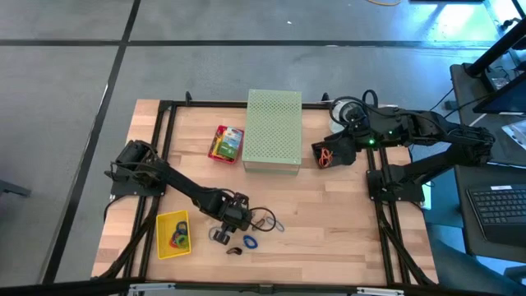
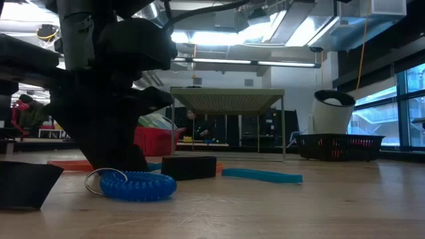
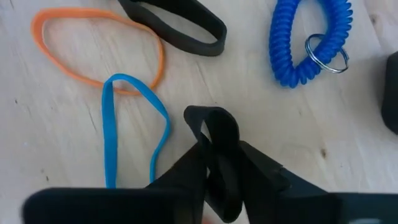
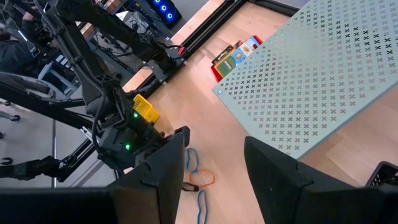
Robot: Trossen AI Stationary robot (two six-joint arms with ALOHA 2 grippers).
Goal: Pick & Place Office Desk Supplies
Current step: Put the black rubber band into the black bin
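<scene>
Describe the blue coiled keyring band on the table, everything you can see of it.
The blue coiled band is a spiral plastic-looking cord closed into an oval loop, with a silver metal split ring threaded on one side. It lies flat on the wooden table, near the front edge, just beside the left gripper. Nothing grips it; the rubber bands lie apart from it.

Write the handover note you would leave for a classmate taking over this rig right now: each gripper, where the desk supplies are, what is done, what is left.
Left gripper: low over the front of the table, fingers pinching a black band loop; grip not yet certain.
Right gripper: open, empty, waiting beside the perforated green box.
Supplies: orange band, blue band, another black band and a blue coil keyring lie loose on the wood by the left gripper. The card boxes sit left of the green box.
Done: a few bands are in the yellow tray.
Left: the loose bands, the keyring and the card boxes.
</scene>
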